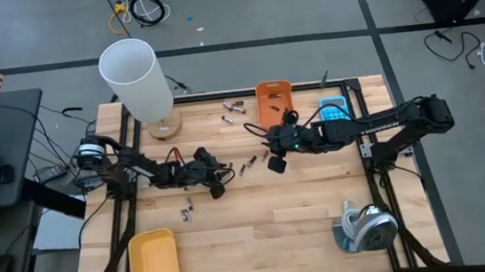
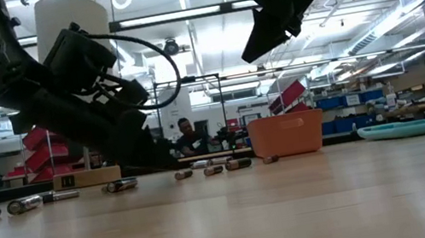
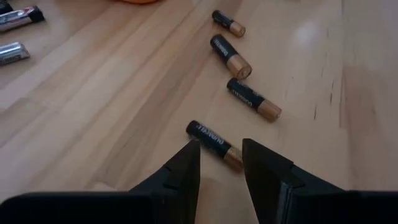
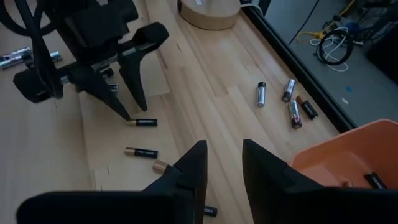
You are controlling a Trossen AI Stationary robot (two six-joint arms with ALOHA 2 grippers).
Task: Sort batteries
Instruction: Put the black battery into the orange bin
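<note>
Sorting's barely under way, by the look of it. Orange bin (image 1: 274, 100) at the far edge of the tabletop (image 1: 261, 232) holds at least one dark cell, seen in the right wrist view; yellow tray (image 1: 153, 265) at the near left corner looks empty from above. Most batteries are loose: black-and-copper cells in a ragged row mid-table (image 3: 240, 59), a few silvery and dark ones near the bin (image 4: 291, 99), a small pair nearer the front (image 1: 187, 210), more silvery ones off to the side (image 2: 3, 208). So plenty left, I'd say.

Left gripper (image 3: 220, 163) is down low at table center, fingers apart, straddling one end of a black-and-copper battery (image 3: 214, 144). Not clamped yet; the cell lies flat on the wood. Left arm stretches in low from the left edge, wrist pitched down toward the wood.

Right gripper (image 4: 222, 163) hangs above the tabletop just in front of the orange bin, fingers apart, nothing between them. Right arm reaches in from the right side, elbow bent, wrist angled toward the center and looking at the left gripper's work.

White cylinder on a wood base (image 1: 141, 83) and blue calculator (image 1: 333, 109) stand clear of the action.
</note>
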